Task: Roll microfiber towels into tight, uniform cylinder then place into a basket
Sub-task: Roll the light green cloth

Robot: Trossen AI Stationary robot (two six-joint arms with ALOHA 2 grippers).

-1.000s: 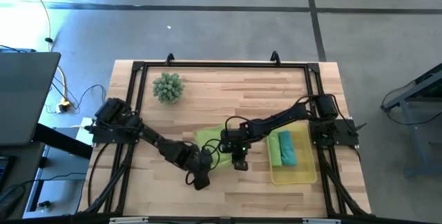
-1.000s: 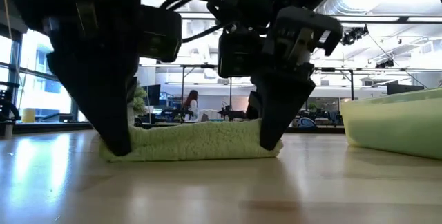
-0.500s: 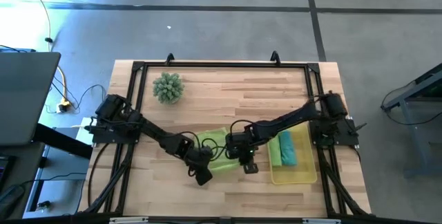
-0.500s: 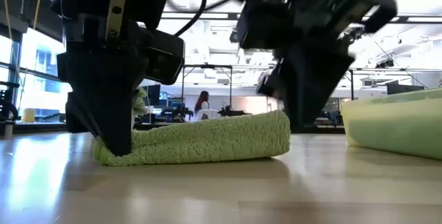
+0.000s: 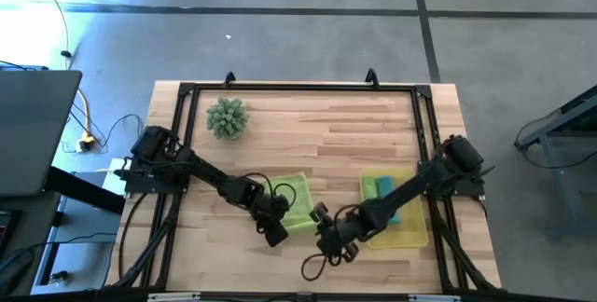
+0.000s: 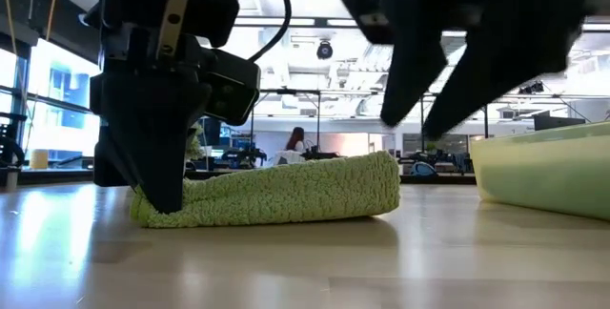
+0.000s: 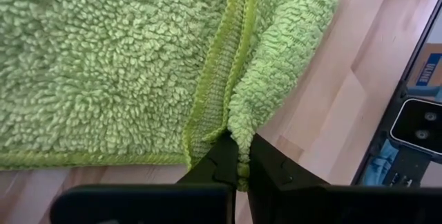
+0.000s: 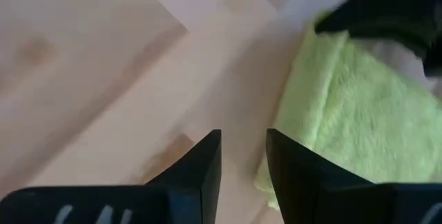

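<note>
A lime green towel (image 5: 295, 199), partly folded over on itself, lies on the tabletop (image 5: 308, 125) near its front middle, left of the yellow basket (image 5: 399, 235), which holds a green and a blue towel (image 5: 386, 190). The left claw (image 7: 238, 170) is pressed together, pinching the towel's near left corner. The right claw (image 8: 243, 162) hangs just right of the towel, fingers spread and holding nothing.

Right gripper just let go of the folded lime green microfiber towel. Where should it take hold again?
Probably the free raised end of the lime green microfiber towel, opposite the corner the left gripper pinches. Come from above with the right gripper, open, straddling the folded edge, which stands thick above the wooden table.
</note>
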